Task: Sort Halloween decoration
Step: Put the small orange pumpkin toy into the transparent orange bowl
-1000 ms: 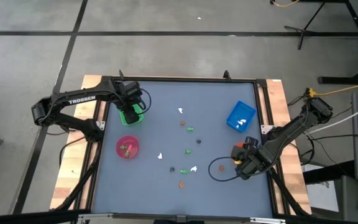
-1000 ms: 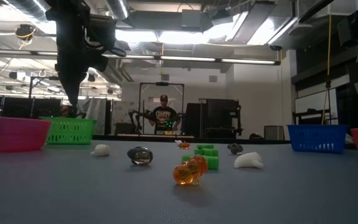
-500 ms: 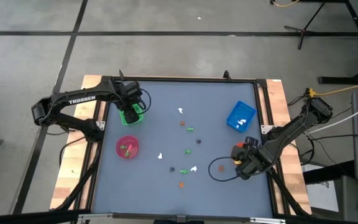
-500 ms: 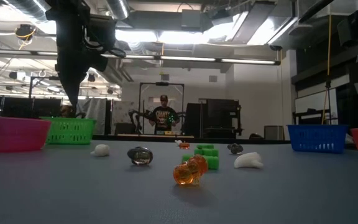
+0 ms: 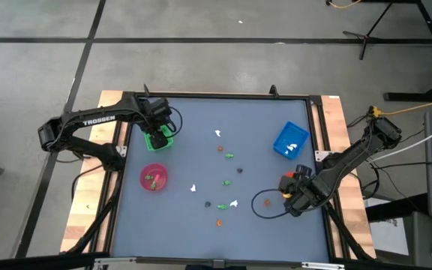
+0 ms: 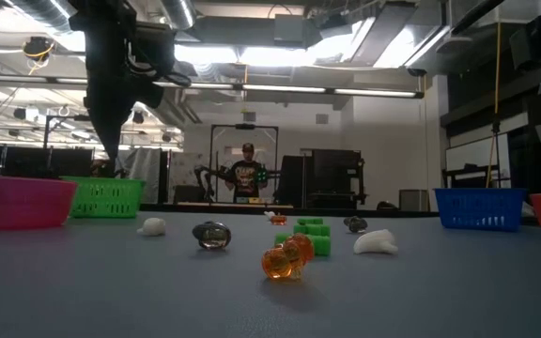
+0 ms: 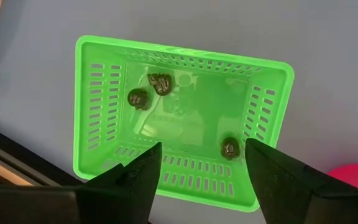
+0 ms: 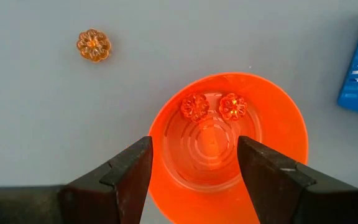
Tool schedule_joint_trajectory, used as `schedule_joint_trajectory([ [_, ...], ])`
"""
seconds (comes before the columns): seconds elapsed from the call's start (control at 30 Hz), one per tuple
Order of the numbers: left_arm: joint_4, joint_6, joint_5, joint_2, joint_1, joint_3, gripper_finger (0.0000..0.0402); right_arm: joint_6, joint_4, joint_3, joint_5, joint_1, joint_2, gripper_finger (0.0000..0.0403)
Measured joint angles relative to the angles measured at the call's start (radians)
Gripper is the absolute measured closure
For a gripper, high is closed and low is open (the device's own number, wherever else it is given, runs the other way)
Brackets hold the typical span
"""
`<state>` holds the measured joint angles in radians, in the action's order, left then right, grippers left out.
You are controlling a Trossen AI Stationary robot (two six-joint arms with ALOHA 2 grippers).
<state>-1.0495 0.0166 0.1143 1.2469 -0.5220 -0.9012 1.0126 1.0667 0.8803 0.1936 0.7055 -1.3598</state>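
Note:
My left gripper (image 5: 158,124) hovers open and empty over the green tray (image 7: 104,99), which holds three dark figures (image 7: 138,98). My right gripper (image 8: 194,149) hovers open and empty over the orange bowl (image 8: 278,124), which holds two orange figures (image 8: 194,106). One more orange figure (image 8: 93,45) lies on the table beside the bowl. Several tiny white, orange, green and dark figures (image 5: 225,181) lie scattered on the middle of the table; the low view shows an orange one (image 6: 286,258) nearest.
The pink bowl (image 5: 154,177) with small figures stands near the left edge, in front of the green tray (image 5: 158,140). The blue tray (image 5: 290,140) holds a white figure at the right. A cable loops from my right wrist by the orange bowl (image 5: 286,184). A person (image 6: 248,176) stands beyond the table.

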Motion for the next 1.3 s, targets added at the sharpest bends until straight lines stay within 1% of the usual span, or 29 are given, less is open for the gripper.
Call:
schedule_joint_trajectory([
  [0.77, 0.180, 0.002, 0.000, 0.000, 0.003, 0.001, 0.0188, 0.000, 0.000, 0.000, 0.000, 0.000, 0.000, 0.0169],
  [1.1, 0.250, 0.001, 0.000, 0.000, 0.063, 0.001, 0.0188, 0.001, -0.001, 0.003, -0.006, 0.000, 0.000, 0.0169],
  [1.3, 0.297, 0.000, 0.000, 0.000, 0.109, 0.001, 0.0188, 0.002, 0.000, 0.045, -0.029, 0.000, 0.000, 0.0169],
])
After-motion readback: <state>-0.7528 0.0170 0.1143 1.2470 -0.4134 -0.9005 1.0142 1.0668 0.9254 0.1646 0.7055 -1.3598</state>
